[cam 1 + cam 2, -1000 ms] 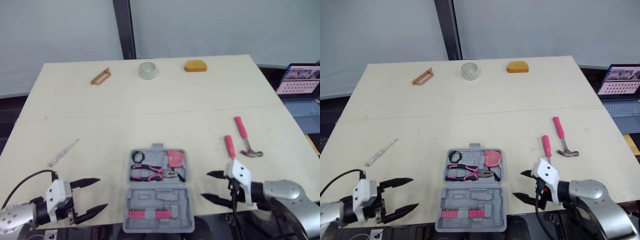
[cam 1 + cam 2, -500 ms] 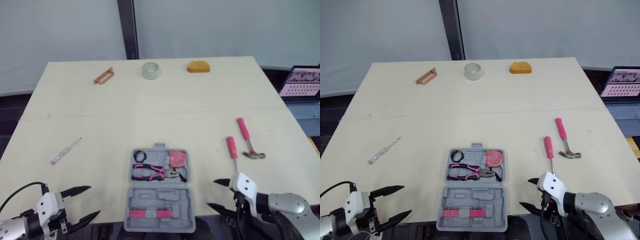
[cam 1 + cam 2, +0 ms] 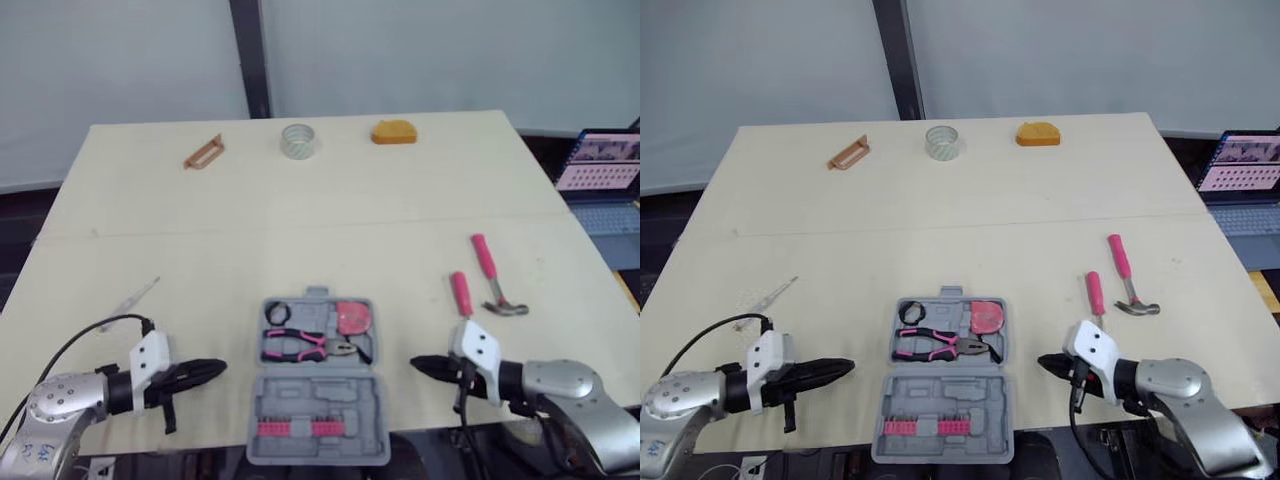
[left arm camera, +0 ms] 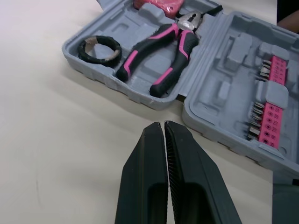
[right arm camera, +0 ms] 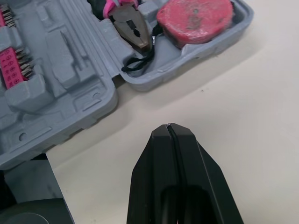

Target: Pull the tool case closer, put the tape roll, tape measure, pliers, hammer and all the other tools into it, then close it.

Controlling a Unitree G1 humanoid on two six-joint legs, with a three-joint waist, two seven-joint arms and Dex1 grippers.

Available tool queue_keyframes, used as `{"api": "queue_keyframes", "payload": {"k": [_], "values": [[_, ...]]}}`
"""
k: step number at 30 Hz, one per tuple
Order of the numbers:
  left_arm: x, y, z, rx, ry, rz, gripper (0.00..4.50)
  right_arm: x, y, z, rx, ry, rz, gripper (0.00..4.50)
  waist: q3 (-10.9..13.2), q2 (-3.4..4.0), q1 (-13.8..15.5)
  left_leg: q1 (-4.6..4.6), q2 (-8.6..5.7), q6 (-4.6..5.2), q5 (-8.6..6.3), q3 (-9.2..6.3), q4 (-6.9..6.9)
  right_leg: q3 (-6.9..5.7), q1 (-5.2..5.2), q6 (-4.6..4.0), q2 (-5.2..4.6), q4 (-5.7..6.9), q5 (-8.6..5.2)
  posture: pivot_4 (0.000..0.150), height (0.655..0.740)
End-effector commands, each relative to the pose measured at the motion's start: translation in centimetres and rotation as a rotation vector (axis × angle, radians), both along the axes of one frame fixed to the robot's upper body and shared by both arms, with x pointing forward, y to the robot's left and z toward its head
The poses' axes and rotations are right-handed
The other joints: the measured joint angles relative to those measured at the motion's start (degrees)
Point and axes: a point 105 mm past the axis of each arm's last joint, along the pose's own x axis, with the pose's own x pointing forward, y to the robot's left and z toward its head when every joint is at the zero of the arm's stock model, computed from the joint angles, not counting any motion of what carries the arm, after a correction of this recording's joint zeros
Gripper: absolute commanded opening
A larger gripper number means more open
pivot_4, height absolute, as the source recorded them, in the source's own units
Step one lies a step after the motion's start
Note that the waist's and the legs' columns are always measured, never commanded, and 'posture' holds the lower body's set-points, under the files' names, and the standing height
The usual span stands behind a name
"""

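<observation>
We see a smooth pale table (image 3: pixel 330 200) with the open grey moulded-plastic tool case (image 3: pixel 320 395) lying between the left gripper (image 3: pixel 215 370) and the right gripper (image 3: pixel 420 365). Both are black, wedge-shaped and pinched shut on nothing. Just beyond the right gripper lies the pink-handled hammer (image 3: pixel 487 268), while pink-and-black pliers (image 3: pixel 310 345) and a round red tape measure (image 3: pixel 352 317) sit in the case's recesses, and the clear tape roll (image 3: pixel 296 140) stands well beyond both grippers.
</observation>
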Motion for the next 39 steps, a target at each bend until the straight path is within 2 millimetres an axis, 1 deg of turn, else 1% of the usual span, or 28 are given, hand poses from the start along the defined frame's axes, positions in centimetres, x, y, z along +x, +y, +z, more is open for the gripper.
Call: {"api": "queue_keyframes", "payload": {"k": [1, 4, 8, 11, 16, 21, 29, 39], "values": [[0.6, -1.2, -0.6, 0.032, -0.009, -0.053, 0.06, 0.5, 0.6, -0.4, -0.014, -0.019, 0.001, 0.00, 0.0, 0.00, 0.2, -0.01, 0.00, 0.00, 0.00, -0.01, 0.06, 0.00, 0.01, 0.00, 0.00, 0.03, 0.00, 0.150, 0.7400], [1.0, -2.2, -1.5, 0.053, -0.004, -0.088, 0.06, 0.6, 0.7, -1.1, -0.040, -0.004, 0.009, 0.00, 0.0, 0.00, 0.2, -0.04, -0.01, 0.00, 0.00, -0.01, 0.10, 0.00, 0.00, 0.00, -0.01, 0.07, 0.00, 0.150, 0.7400], [1.8, -3.1, -2.7, 0.061, -0.005, -0.105, 0.06, 0.7, 0.9, -1.5, -0.045, -0.005, 0.009, 0.00, 0.0, 0.01, 0.1, -0.03, 0.00, 0.00, 0.00, -0.01, 0.09, 0.00, -0.01, 0.00, 0.00, 0.09, 0.00, 0.150, 0.7400], [2.3, -3.5, -3.3, 0.072, -0.006, -0.111, 0.06, 0.8, 1.3, -1.8, -0.046, -0.006, 0.011, 0.00, 0.0, 0.01, 0.0, -0.02, 0.00, 0.00, 0.00, 0.00, 0.09, 0.00, -0.03, 0.00, 0.00, 0.12, 0.00, 0.150, 0.7400], [2.4, -3.8, -4.0, 0.079, -0.001, -0.118, 0.06, 0.6, 2.0, -2.1, -0.041, 0.003, 0.024, 0.00, 0.0, 0.01, 0.0, -0.02, 0.00, 0.00, 0.00, 0.00, 0.09, 0.00, -0.04, 0.00, 0.00, 0.14, 0.00, 0.150, 0.7400], [2.4, -4.3, -4.4, 0.072, -0.002, -0.130, 0.06, 0.4, 3.2, -2.0, -0.026, 0.013, 0.042, 0.00, 0.0, 0.01, 0.1, -0.03, 0.00, 0.00, 0.00, 0.00, 0.15, 0.00, -0.02, 0.00, -0.01, 0.15, 0.00, 0.150, 0.7400], [2.1, -5.5, -4.3, 0.051, -0.005, -0.153, 0.06, 0.3, 4.9, -0.8, 0.005, 0.015, 0.061, 0.00, 0.0, 0.01, 0.1, -0.03, 0.00, 0.00, 0.00, -0.02, 0.15, 0.01, -0.03, 0.00, -0.01, 0.18, 0.00, 0.150, 0.7400], [2.1, -5.9, -3.7, 0.050, -0.006, -0.153, 0.06, -0.3, 5.3, -0.3, 0.003, 0.052, 0.079, 0.00, 0.0, 0.01, 0.1, -0.04, 0.00, 0.00, 0.00, -0.02, 0.16, 0.01, -0.04, 0.00, -0.01, 0.18, 0.00, 0.150, 0.7400]]}}
